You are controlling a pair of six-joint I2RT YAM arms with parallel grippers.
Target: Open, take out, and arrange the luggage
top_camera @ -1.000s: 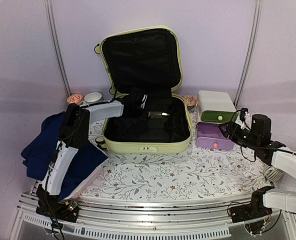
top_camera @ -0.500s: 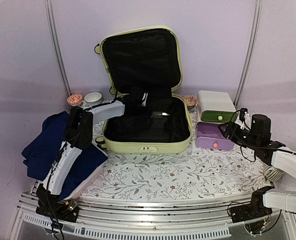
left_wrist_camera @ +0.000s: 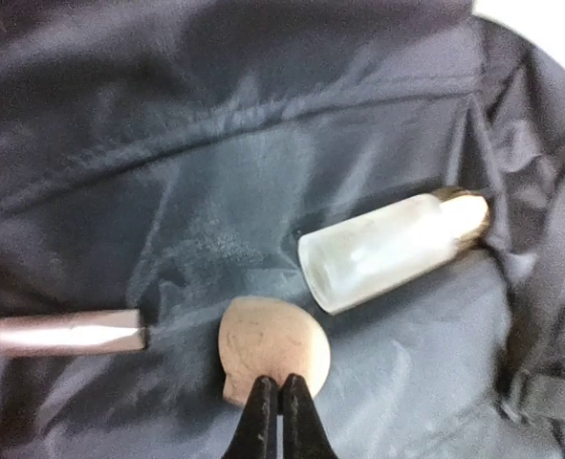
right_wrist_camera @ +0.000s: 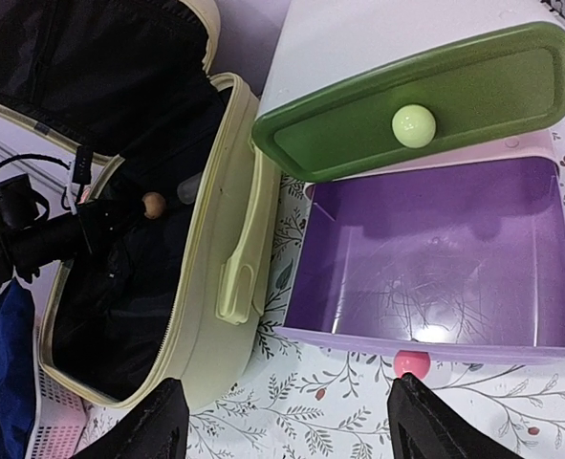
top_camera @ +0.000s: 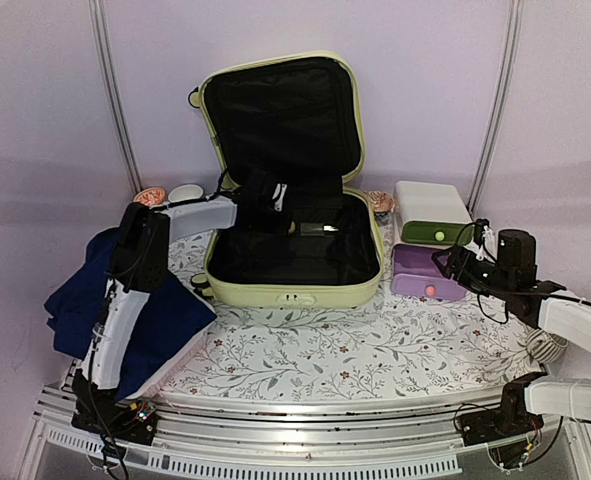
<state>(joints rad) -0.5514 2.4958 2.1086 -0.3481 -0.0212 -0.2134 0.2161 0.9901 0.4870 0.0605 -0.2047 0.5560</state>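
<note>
The luggage [top_camera: 295, 290] is a pale yellow-green suitcase lying open, its lid [top_camera: 280, 115] upright against the back wall, black lining showing. My left gripper [top_camera: 280, 212] reaches into the back of it. In the left wrist view the left gripper [left_wrist_camera: 280, 406] is shut on the edge of a beige round sponge [left_wrist_camera: 268, 342]. A frosted bottle [left_wrist_camera: 378, 251] and a silver tube [left_wrist_camera: 67, 333] lie on the lining beside it. My right gripper [top_camera: 453, 262] is open and empty, above the table in front of the purple drawer [right_wrist_camera: 425, 258], beside the suitcase shell [right_wrist_camera: 206, 316].
A white box [top_camera: 430, 205] with a closed green drawer [right_wrist_camera: 406, 105] stands right of the suitcase; its purple drawer is pulled out and empty. A blue cloth [top_camera: 85, 290] lies over a white basket at the left. Small bowls [top_camera: 185, 193] sit by the back wall.
My left gripper has closed and barely moved inside the suitcase. The right arm has barely moved.
</note>
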